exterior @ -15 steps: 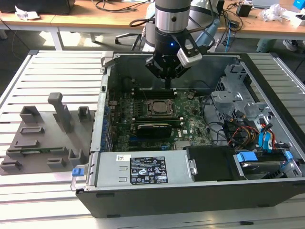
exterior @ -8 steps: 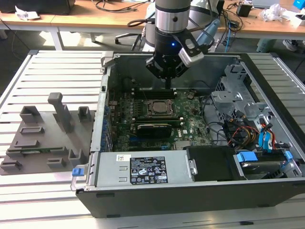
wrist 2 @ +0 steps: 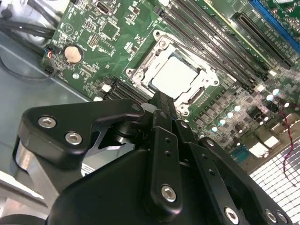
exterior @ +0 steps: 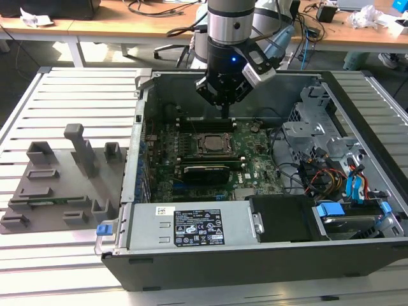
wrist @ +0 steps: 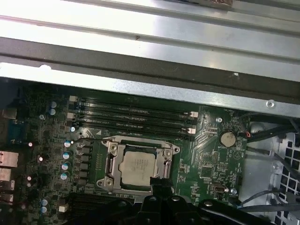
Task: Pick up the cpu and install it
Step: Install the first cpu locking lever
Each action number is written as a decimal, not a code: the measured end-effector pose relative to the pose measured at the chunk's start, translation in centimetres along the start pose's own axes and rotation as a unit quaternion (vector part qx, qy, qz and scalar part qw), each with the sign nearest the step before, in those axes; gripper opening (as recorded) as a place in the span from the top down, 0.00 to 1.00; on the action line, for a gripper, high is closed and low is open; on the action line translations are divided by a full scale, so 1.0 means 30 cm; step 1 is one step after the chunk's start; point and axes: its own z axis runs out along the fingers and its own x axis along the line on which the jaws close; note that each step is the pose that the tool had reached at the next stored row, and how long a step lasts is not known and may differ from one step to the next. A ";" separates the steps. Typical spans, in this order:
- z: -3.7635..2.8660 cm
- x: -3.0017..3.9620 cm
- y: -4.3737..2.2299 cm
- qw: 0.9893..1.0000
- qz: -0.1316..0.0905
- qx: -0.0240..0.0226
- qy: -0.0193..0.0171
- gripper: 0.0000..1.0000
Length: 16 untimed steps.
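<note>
I'm hanging over the open case (exterior: pixel 255 258), my gripper (exterior: pixel 226 112) pointing straight down at the motherboard (exterior: pixel 258 156). My fingers are pinched together into one narrow tip, and there's nothing between them.

The cpu (exterior: pixel 210 143) is sitting in its socket. In both wrist views its silver top (wrist 2: pixel 174 76) (wrist: pixel 137 168) lies flat and square inside the metal socket frame (wrist 2: pixel 140 71), which is open around it.

In the second wrist view my gripper (wrist 2: pixel 161 98) lines up with the near edge of the frame, just beside one corner of the chip. In the first wrist view my tip (wrist: pixel 157 182) is at that same corner. The exterior view puts me above the board rather than on it, but I can't tell if I'm touching.

The memory slots (wrist: pixel 131 117) run along the far side of the socket, towards the case wall. The coin cell (wrist: pixel 227 138) sits on the board, off to one side of the socket.

Outside the case, on the exterior view's left, a grey tray (exterior: pixel 48 210) of plastic blocks rests on the slatted table (exterior: pixel 70 89), well apart from me.
</note>
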 end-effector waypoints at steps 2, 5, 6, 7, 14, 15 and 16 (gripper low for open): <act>0.000 0.000 0.000 1.000 -0.012 -0.001 0.000 0.89; 0.000 0.000 0.000 1.000 -0.028 -0.002 -0.001 0.89; 0.000 0.000 0.000 0.999 -0.035 -0.002 -0.001 0.89; 0.000 0.000 0.000 0.999 -0.037 -0.002 -0.001 0.89; 0.002 -0.006 -0.001 0.999 -0.037 -0.007 0.026 0.89; 0.003 -0.009 -0.001 0.999 -0.038 -0.009 0.037 0.89; 0.002 -0.009 -0.001 0.999 -0.038 -0.009 0.038 0.89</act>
